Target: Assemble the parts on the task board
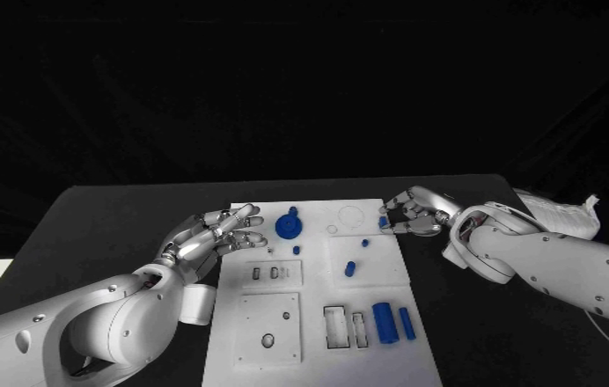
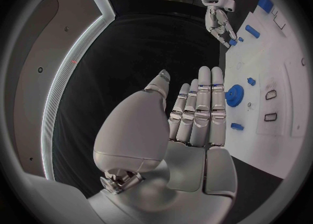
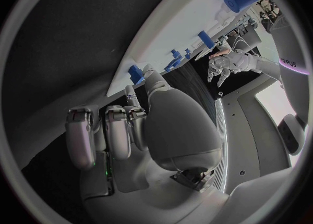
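A: Nearest us on the task board [image 1: 254, 334], two blue cylinders [image 1: 385, 322] lie at its right, likely waiting.

B: Further out, our left hand [image 1: 216, 236] hovers with fingers spread, empty, beside the blue gear [image 1: 289, 226].

A: At the far right edge, our right hand [image 1: 414, 215] reaches around a small blue part [image 1: 384, 222], probably to seat it.

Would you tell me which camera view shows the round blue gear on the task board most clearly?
The left wrist view: the blue gear sits unobstructed beside the left hand, its toothed rim visible. In the head view the gear appears as a small disc. In the right wrist view I cannot pick it out.
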Controlling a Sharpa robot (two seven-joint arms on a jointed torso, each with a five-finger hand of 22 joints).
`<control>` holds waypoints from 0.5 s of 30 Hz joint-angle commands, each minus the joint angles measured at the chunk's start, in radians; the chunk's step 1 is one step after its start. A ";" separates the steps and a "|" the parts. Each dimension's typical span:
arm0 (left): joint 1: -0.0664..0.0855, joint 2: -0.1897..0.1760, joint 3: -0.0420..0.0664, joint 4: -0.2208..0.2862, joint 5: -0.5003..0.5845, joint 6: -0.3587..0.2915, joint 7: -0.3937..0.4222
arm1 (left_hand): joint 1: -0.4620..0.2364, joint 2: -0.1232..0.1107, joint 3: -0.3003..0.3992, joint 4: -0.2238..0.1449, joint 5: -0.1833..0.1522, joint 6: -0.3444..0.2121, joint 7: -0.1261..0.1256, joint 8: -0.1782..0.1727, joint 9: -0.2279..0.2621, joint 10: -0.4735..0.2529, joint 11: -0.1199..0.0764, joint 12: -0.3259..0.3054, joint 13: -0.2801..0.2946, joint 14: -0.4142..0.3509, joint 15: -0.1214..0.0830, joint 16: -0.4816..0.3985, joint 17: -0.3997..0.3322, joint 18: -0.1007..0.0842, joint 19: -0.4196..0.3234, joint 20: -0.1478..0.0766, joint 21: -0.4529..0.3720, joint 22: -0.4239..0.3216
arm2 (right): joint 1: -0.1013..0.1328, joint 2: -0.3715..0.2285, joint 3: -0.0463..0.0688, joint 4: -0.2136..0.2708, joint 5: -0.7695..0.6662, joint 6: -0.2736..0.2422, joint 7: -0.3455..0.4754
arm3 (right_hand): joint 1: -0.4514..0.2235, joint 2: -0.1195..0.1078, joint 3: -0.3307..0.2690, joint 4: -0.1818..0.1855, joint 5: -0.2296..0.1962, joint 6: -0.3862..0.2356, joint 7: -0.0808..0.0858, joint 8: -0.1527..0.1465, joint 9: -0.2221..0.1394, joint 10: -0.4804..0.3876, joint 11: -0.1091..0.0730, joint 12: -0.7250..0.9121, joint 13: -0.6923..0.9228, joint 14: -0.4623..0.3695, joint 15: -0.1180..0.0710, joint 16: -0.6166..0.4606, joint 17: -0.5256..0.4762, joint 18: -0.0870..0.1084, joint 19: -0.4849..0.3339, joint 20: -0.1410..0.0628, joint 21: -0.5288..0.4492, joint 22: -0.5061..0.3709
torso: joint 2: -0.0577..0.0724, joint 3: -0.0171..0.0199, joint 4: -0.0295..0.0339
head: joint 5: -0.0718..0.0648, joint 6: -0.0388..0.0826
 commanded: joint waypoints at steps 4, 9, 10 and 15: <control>0.000 0.003 0.000 0.001 0.001 0.021 0.004 | -0.001 0.008 0.002 -0.006 -0.003 -0.001 0.005 -0.007 -0.001 -0.002 0.006 -0.004 -0.001 -0.008 0.000 -0.003 0.001 0.001 -0.007 0.002 0.006 -0.001 | -0.002 0.007 0.000 -0.008 -0.015 0.031 0.010 | 0.019 0.031 0.018 -0.021 -0.028 0.031 -0.004 0.011 0.005 0.104 0.000 0.005 0.263 0.098 0.002 -0.002 0.225 -0.012 0.073 0.006 0.003 0.180 | 0.000 -0.0005 -0.0002 | -0.001 -0.001; 0.000 0.003 0.000 0.001 0.001 0.021 0.004 | -0.001 0.008 0.002 -0.006 -0.003 -0.001 0.005 -0.007 -0.001 -0.002 0.006 -0.004 -0.001 -0.008 0.000 -0.003 0.001 0.001 -0.007 0.002 0.006 -0.001 | -0.003 0.014 0.000 -0.013 -0.021 0.038 0.010 | 0.036 0.058 0.049 -0.038 -0.056 0.062 -0.012 0.017 0.007 0.104 -0.007 0.005 0.263 0.099 -0.004 0.000 0.229 -0.012 0.075 0.001 0.005 0.184 | 0.000 -0.0001 0.0004 | -0.001 -0.003; 0.000 0.003 0.000 0.001 0.001 0.021 0.004 | -0.001 0.008 0.002 -0.006 -0.003 -0.001 0.005 -0.007 -0.001 -0.002 0.006 -0.004 -0.001 -0.008 0.000 -0.003 0.001 0.001 -0.007 0.002 0.006 -0.001 | -0.003 0.015 0.000 -0.014 -0.021 0.039 0.010 | 0.038 0.061 0.054 -0.040 -0.058 0.066 -0.013 0.017 0.007 0.104 -0.008 0.005 0.263 0.099 -0.005 0.000 0.230 -0.013 0.075 0.000 0.005 0.185 | 0.000 0.0000 0.0001 | -0.001 -0.003; 0.000 0.003 0.000 0.001 0.001 0.021 0.004 | -0.001 0.008 0.002 -0.006 -0.003 -0.001 0.005 -0.007 -0.001 -0.002 0.006 -0.004 -0.001 -0.008 0.000 -0.003 0.001 0.001 -0.007 0.002 0.006 -0.001 | -0.003 0.022 0.000 -0.018 -0.022 0.042 0.010 | 0.040 0.066 0.062 -0.045 -0.060 0.074 -0.016 0.017 0.008 0.104 -0.010 0.005 0.263 0.099 -0.007 0.001 0.233 -0.013 0.076 -0.001 0.006 0.187 | 0.000 0.0000 0.0006 | -0.002 -0.004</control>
